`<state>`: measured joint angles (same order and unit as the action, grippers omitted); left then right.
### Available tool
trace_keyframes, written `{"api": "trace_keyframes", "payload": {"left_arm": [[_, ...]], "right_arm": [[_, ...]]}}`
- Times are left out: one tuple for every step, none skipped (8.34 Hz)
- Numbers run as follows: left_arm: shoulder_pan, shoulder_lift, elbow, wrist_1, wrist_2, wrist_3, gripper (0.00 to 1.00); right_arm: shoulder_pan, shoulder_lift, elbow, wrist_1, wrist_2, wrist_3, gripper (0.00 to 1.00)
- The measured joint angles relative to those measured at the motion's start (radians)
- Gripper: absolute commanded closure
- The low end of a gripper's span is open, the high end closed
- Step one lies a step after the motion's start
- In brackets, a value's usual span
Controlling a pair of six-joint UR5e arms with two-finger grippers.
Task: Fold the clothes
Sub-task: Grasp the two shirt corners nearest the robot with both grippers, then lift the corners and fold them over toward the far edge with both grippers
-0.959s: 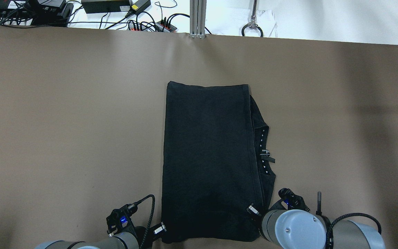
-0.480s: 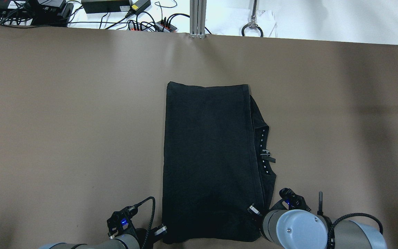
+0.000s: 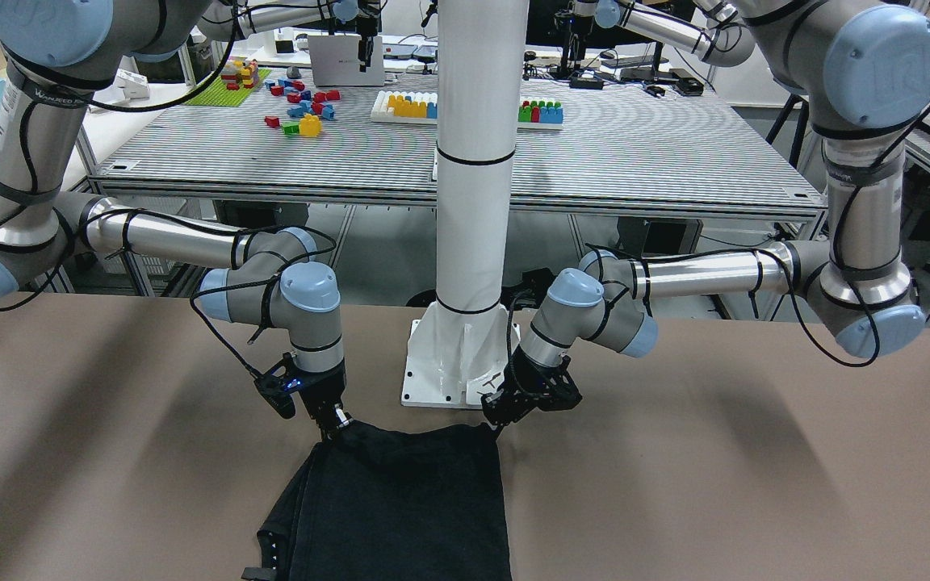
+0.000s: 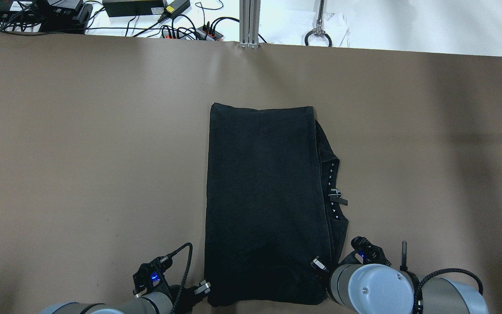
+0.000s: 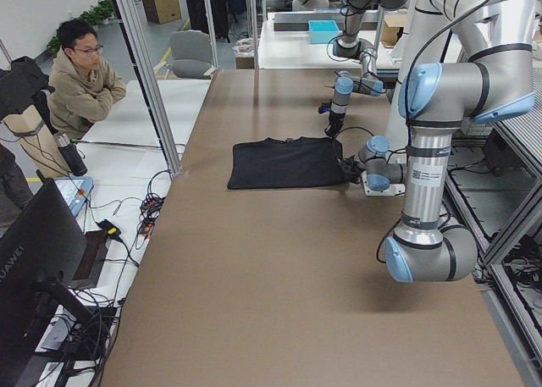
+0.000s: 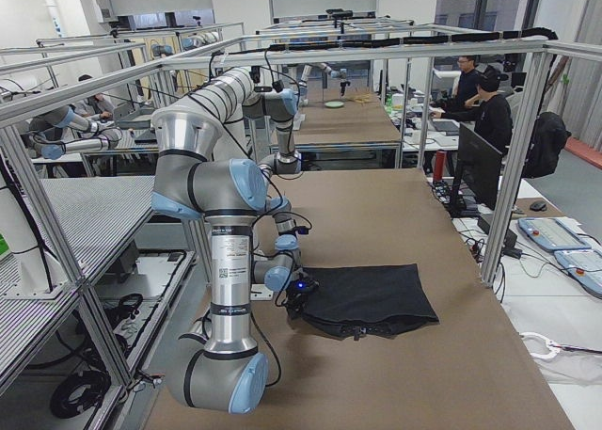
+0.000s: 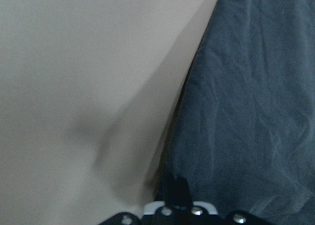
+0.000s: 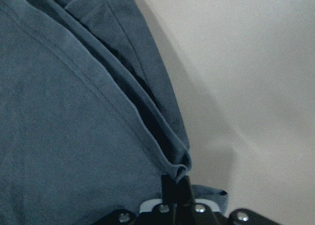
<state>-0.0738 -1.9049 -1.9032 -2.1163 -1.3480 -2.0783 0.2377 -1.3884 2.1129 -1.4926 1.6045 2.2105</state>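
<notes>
The black garment [image 4: 264,196] lies flat on the brown table [image 4: 81,152], folded into a long rectangle, with its neckline and small white marks [image 4: 333,192] showing along the right edge. My left gripper [image 4: 207,290] is shut on the garment's near left corner; the left wrist view shows the closed fingers [image 7: 179,190] at the fabric edge [image 7: 256,112]. My right gripper [image 4: 318,265] is shut on the near right corner; the right wrist view shows the fingers [image 8: 176,183] pinching the layered hem [image 8: 64,112]. In the front view both grippers, left [image 3: 500,425] and right [image 3: 336,425], sit low at the garment's edge [image 3: 400,508].
The white pillar [image 3: 473,161] and its base plate [image 3: 441,371] stand right behind the garment's near edge, between my arms. Cables and power bricks [image 4: 137,13] lie past the table's far edge. A person [image 5: 80,78] sits off the far side.
My left gripper has shifted slightly and closed on the garment's near left corner. The right arm has barely moved.
</notes>
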Motion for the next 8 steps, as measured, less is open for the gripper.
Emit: {"api": "trace_keyframes", "payload": {"left_arm": [[-0.020,0.037,-0.046,0.001,-0.038,0.003,1.00],[-0.045,0.088,-0.104,0.002,-0.081,0.006,1.00],[-0.067,0.138,-0.168,0.002,-0.117,0.008,1.00],[-0.096,0.170,-0.215,0.002,-0.149,0.009,1.00],[-0.138,0.186,-0.248,0.003,-0.193,0.010,1.00],[-0.177,0.189,-0.264,0.004,-0.229,0.011,1.00],[-0.213,0.186,-0.265,0.004,-0.249,0.014,1.00],[-0.248,0.174,-0.258,0.006,-0.260,0.027,1.00]], "right_arm": [[0.000,0.001,0.020,-0.001,0.000,0.000,1.00],[0.001,-0.001,0.056,-0.003,0.000,0.001,1.00],[0.001,-0.004,0.102,-0.006,0.002,0.007,1.00],[0.002,-0.005,0.149,-0.008,0.010,0.012,1.00],[0.004,-0.005,0.185,-0.009,0.023,0.016,1.00],[0.013,-0.005,0.203,-0.012,0.032,0.016,1.00],[0.044,-0.003,0.210,-0.016,0.045,0.014,1.00],[0.093,-0.002,0.207,-0.023,0.078,0.008,1.00]]}}
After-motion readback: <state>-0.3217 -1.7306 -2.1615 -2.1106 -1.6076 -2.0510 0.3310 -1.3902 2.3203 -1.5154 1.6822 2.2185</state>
